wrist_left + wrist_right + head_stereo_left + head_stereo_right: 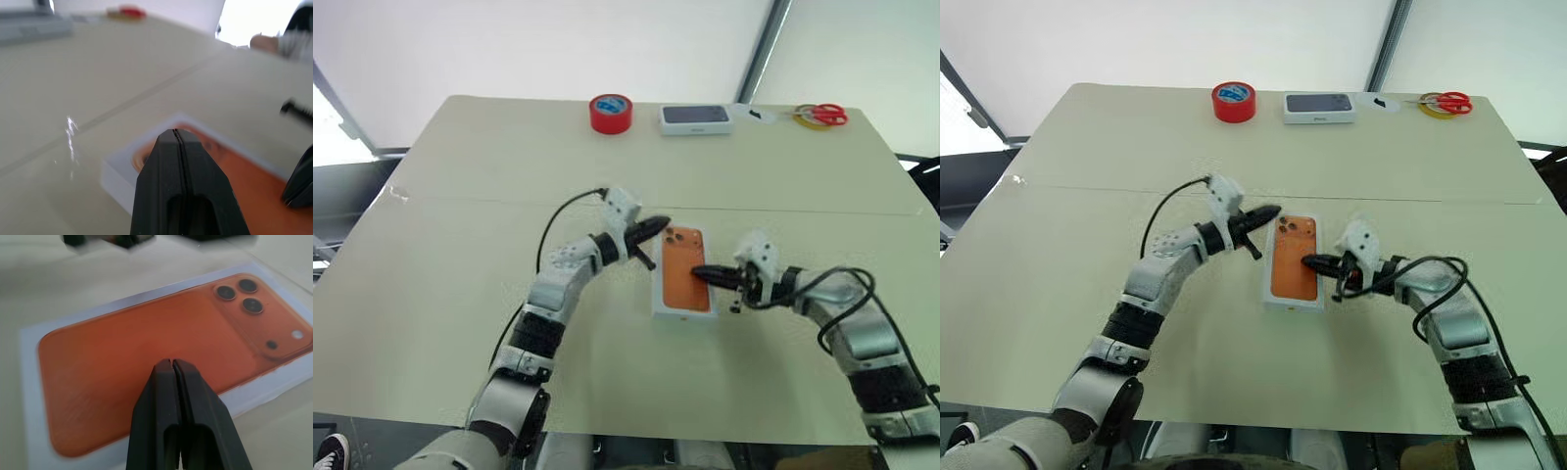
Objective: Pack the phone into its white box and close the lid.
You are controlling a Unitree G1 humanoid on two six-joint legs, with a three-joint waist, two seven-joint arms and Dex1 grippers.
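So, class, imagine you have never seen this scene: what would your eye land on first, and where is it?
First, the bright orange phone picture on the shallow white cardboard lid, lying flat mid-table. Two shut black pincers meet over it: the left pincer at its far corner, the right pincer over its right side. Along the table's far edge sit a red tape roll, a white box with a dark phone picture and red-handled scissors.

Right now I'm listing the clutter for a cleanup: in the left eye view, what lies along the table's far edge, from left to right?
Red tape roll → white rectangular box with a dark phone picture → red-handled scissors.
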